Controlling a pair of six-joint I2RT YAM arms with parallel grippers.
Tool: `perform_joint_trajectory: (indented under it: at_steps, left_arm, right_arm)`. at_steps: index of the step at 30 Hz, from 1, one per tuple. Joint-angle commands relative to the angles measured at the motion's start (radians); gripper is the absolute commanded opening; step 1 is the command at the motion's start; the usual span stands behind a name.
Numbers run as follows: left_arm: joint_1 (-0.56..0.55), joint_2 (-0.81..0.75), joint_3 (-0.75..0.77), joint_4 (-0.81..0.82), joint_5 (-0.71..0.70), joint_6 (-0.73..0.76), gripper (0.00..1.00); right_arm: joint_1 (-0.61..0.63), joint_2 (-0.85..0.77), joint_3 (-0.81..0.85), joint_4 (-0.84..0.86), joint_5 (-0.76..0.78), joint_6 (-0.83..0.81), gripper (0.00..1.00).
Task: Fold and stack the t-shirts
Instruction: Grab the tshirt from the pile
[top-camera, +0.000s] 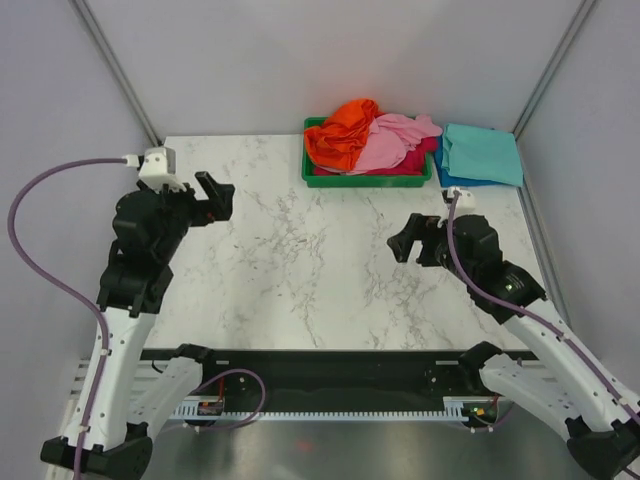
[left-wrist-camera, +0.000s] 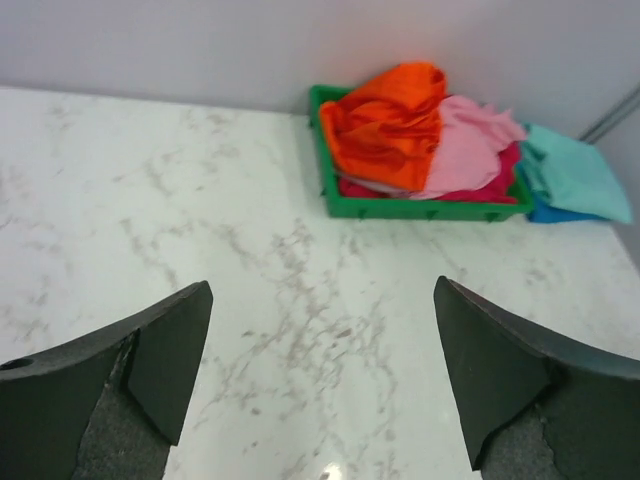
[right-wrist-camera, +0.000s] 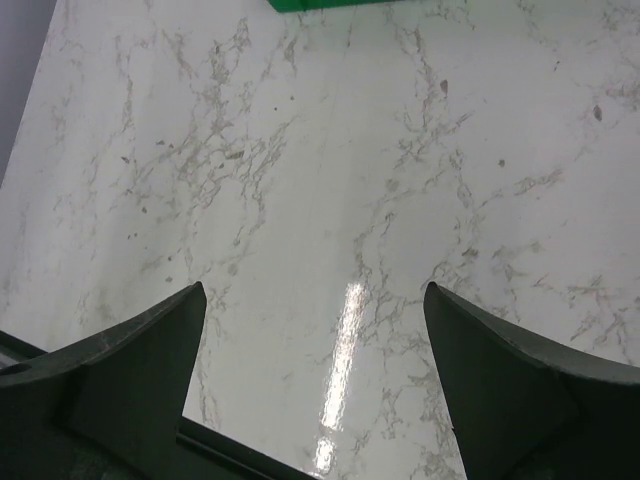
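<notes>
T-shirts (top-camera: 372, 140) lie untouched: left gripper (top-camera: 215, 195) at nine o'clock hangs jaws apart and empty over the worktop (top-camera: 300, 270), crumpled ones fill the green tray (top-camera: 365, 182) at twelve, right gripper (top-camera: 403, 243) at three gapes likewise, and the folded teal shirt (top-camera: 482, 152) at one likely starts the stack.
</notes>
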Motion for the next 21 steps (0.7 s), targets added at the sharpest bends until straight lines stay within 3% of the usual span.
perform_joint_trajectory:
  at_steps: [1, 5, 12, 15, 21]
  left_arm:
    - [-0.025, -0.068, -0.189, -0.078, -0.28, 0.11, 1.0]
    - [-0.025, -0.153, -0.3, -0.076, -0.25, 0.074, 1.0]
    - [-0.028, 0.01, -0.277, -0.124, -0.135, 0.059, 0.97]
    - [-0.027, 0.04, -0.263, -0.133, -0.115, 0.045, 0.97]
    - [-0.028, 0.054, -0.26, -0.133, -0.081, 0.044, 0.97]
  right_arm:
    - [0.005, 0.086, 0.085, 0.071, 0.071, -0.031, 0.98]
    - [0.007, 0.227, 0.24, 0.107, 0.051, -0.103, 0.98]
    - [0.005, 0.604, 0.594, 0.116, 0.141, -0.244, 0.98]
    - [0.005, 0.826, 0.744, 0.128, 0.223, -0.293, 0.98]
    - [-0.004, 1.247, 1.154, 0.036, 0.235, -0.317, 0.98]
